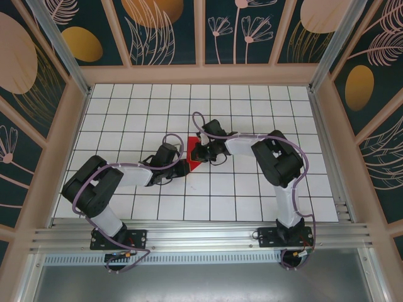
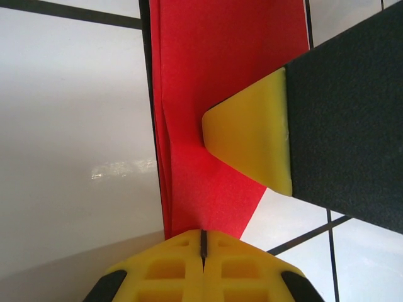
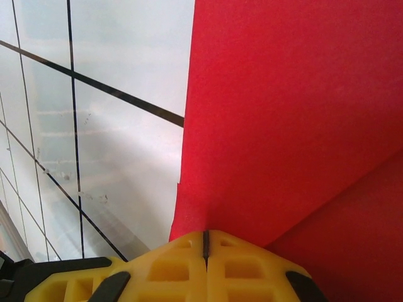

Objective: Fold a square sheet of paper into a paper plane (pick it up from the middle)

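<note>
The square sheet of paper [image 1: 193, 157] lies folded into a red wedge on the white grid table, between my two grippers. In the left wrist view it is a narrow layered red strip [image 2: 208, 75]. My left gripper [image 2: 203, 242] is shut, and its tips rest on the strip's near end. The right gripper's yellow fingertip [image 2: 252, 135] presses on the strip from the right. In the right wrist view the right gripper [image 3: 205, 242] is shut, tips on the red paper [image 3: 283, 113], which has a diagonal crease. From above, the left gripper [image 1: 184, 165] and right gripper [image 1: 200, 150] meet at the paper.
The white tiled table [image 1: 252, 107] has dark, pale-framed walls on three sides. An aluminium rail [image 1: 201, 236] runs along the near edge, where both arm bases are bolted. Purple cables loop off both arms.
</note>
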